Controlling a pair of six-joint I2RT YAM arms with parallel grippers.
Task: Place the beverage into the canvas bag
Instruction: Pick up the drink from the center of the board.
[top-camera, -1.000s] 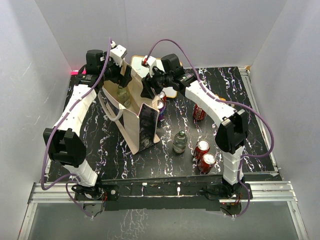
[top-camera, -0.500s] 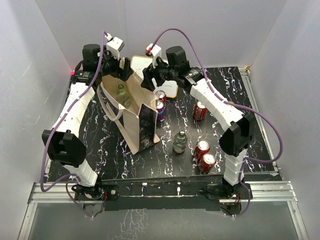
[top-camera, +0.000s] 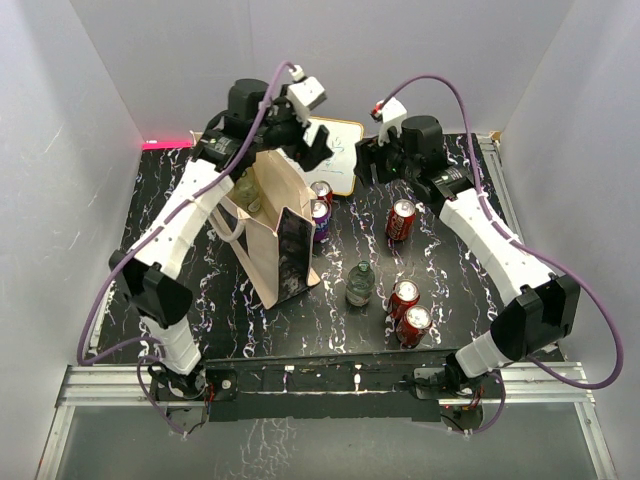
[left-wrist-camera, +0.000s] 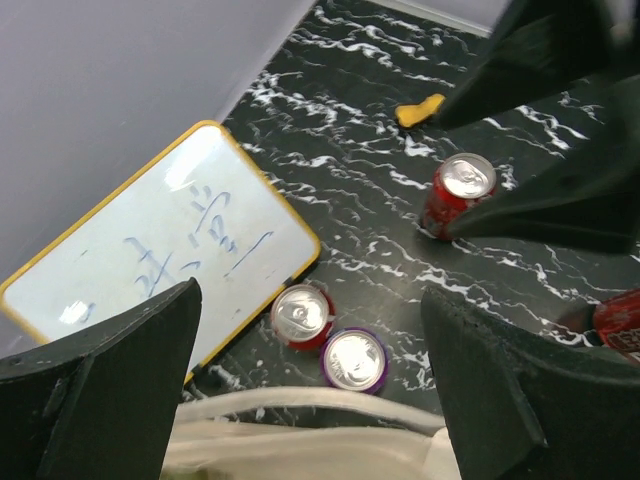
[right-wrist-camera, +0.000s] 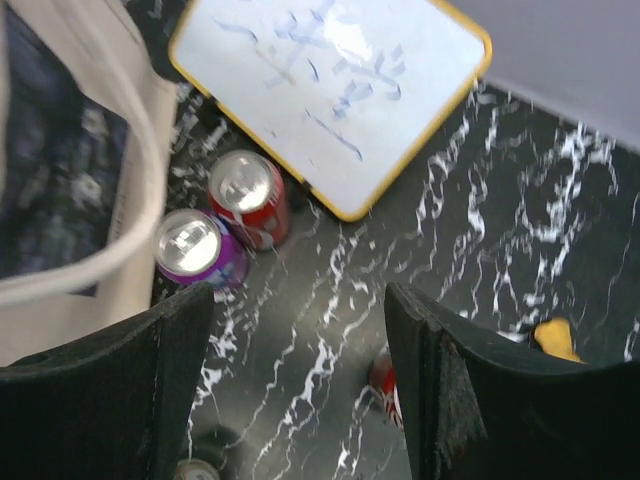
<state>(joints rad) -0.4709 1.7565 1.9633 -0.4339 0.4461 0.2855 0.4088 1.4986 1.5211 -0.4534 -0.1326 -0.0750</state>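
Red cans (top-camera: 408, 307) stand as a pair close to the near edge of the table (top-camera: 230, 310), toward its right, with a green glass bottle (top-camera: 359, 284) just left of them. Left of the middle, the canvas bag (top-camera: 262, 250) stands upright and open, with a bottle (top-camera: 246, 190) inside it. A purple can (top-camera: 320, 212) and a red can (top-camera: 321, 192) stand just beside the bag's right side, in front of the whiteboard (top-camera: 338, 158) at the far edge. A lone can (top-camera: 400, 219) stands apart to the right. Both tools are released and empty: the left tool (left-wrist-camera: 308, 290) is just past the bag's right rim, in front of the whiteboard, and the right tool (right-wrist-camera: 298, 290) is over bare table near the far edge.
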